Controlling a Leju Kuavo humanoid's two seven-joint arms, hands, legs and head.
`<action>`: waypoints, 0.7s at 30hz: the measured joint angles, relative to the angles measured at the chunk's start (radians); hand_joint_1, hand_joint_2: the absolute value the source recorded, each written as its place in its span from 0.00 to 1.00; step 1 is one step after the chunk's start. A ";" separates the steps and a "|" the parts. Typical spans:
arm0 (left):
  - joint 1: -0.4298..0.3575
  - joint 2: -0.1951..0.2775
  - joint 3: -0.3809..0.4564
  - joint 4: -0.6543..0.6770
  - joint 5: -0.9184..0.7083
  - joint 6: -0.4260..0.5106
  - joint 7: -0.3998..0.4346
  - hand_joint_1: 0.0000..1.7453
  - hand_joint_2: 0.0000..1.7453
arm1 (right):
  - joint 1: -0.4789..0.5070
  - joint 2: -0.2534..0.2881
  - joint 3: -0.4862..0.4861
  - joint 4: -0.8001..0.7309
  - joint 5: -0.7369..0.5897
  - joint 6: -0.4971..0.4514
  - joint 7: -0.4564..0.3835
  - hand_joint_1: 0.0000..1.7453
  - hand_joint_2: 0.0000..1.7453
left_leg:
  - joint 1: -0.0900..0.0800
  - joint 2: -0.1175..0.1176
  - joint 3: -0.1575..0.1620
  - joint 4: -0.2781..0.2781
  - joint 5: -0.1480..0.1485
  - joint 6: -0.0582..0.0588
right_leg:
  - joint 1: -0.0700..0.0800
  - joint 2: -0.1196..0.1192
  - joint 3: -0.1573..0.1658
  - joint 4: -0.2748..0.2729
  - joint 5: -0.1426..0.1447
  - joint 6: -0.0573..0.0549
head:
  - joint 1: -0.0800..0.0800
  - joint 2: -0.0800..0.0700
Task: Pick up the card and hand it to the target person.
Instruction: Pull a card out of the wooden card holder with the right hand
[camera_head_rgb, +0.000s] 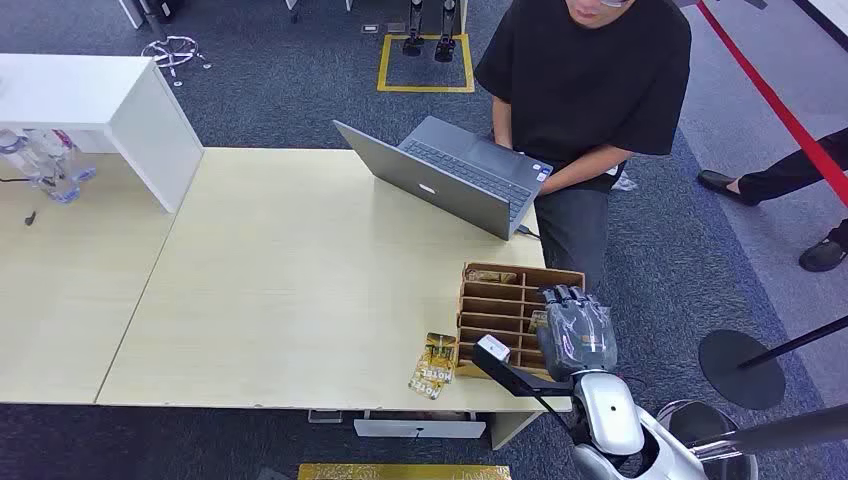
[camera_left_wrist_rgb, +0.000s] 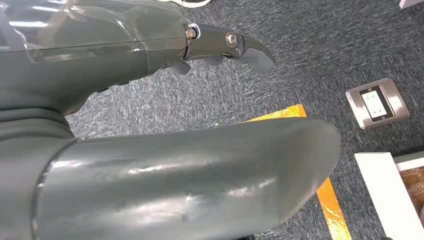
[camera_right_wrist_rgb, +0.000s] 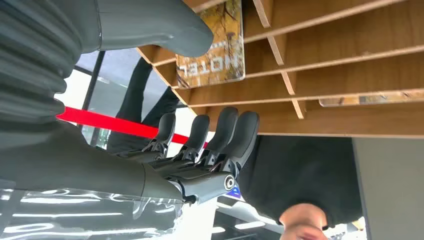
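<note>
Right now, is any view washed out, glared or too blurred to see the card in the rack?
Head view: even light, sharp, but the right hand covers part of the wooden rack. Right wrist view: the card is readable, though bright backlight washes out the area behind the fingers. Left wrist view: glare streaks on the left hand, carpet slightly soft.

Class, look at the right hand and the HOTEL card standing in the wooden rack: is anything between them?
Nothing visible blocks it. The right hand is over the wooden rack, and the HOTEL card stands in a slot right by its thumb; only thin rack dividers stand alongside the card.
</note>
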 joint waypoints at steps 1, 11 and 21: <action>0.000 0.000 0.000 0.000 0.000 0.000 0.000 0.00 0.00 | 0.000 0.000 0.000 0.002 0.000 0.000 0.000 0.61 1.00 | 0.000 0.000 0.000 0.000 0.000 0.000 | 0.000 0.000 0.000 0.000 0.000 0.000 | 0.000 0.000; 0.000 0.000 0.000 0.000 0.000 0.000 0.001 0.00 0.00 | 0.001 0.001 -0.001 0.025 0.004 0.004 0.000 0.66 1.00 | 0.000 0.000 0.000 0.000 0.000 0.000 | 0.000 0.000 0.000 0.000 0.000 0.000 | 0.000 0.000; 0.000 0.000 -0.001 0.000 0.000 0.000 0.001 0.00 0.00 | 0.001 0.006 -0.001 0.035 0.019 0.008 0.000 0.79 1.00 | 0.000 0.000 0.000 0.000 0.000 0.000 | 0.000 0.000 0.000 0.000 0.000 0.000 | 0.000 0.000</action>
